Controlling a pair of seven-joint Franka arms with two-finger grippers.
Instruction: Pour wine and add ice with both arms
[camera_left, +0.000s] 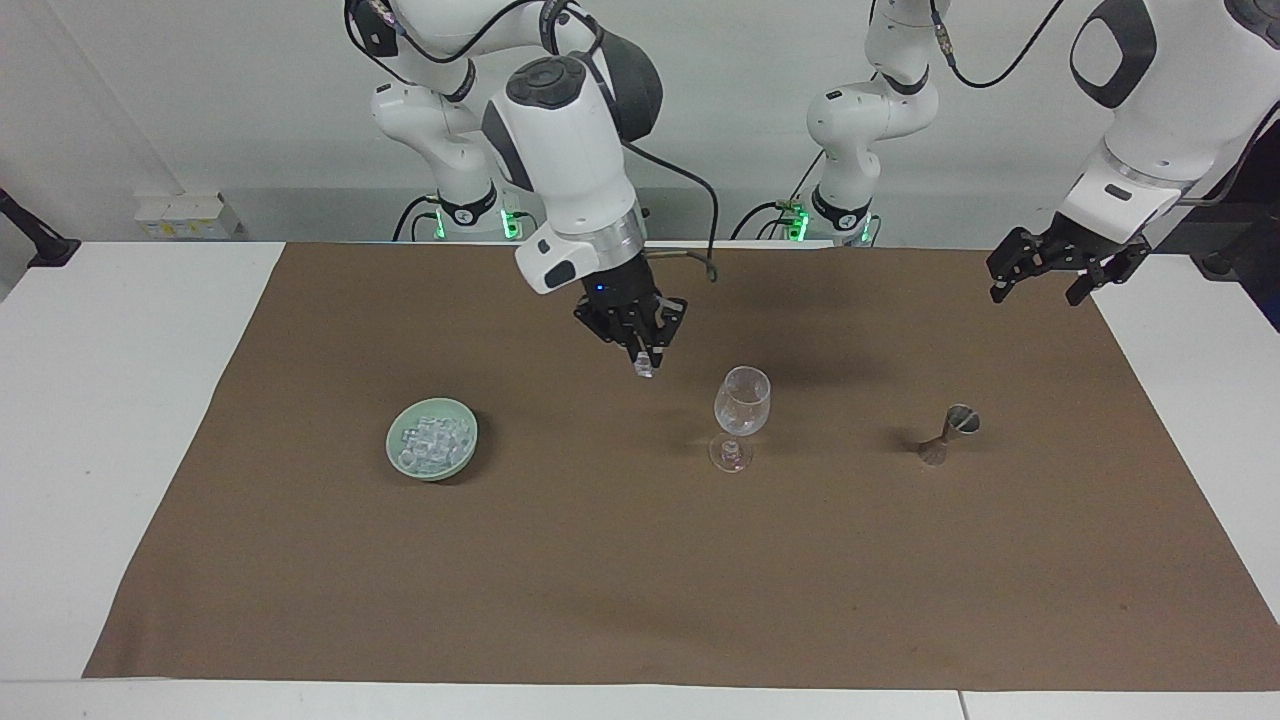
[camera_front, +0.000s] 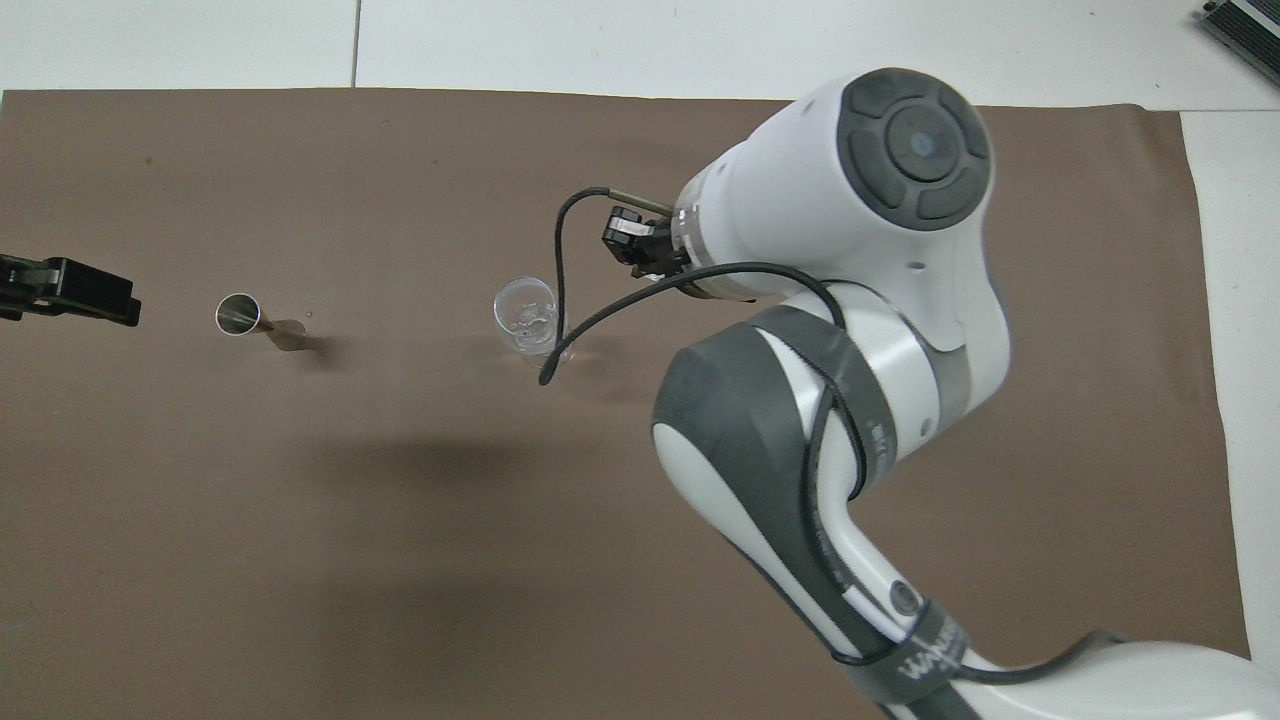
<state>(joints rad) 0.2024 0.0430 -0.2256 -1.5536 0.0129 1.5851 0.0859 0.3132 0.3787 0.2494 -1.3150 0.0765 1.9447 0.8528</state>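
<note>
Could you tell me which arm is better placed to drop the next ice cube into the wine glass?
The right. The right gripper holds an ice cube up beside the wine glass; the left gripper, fingers apart, hangs empty over the mat's edge.

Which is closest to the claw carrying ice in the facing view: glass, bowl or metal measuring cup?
From the right claw:
1. Glass, just beside it, mid-table.
2. Bowl, toward the right arm's end.
3. Measuring cup, toward the left arm's end.
</note>
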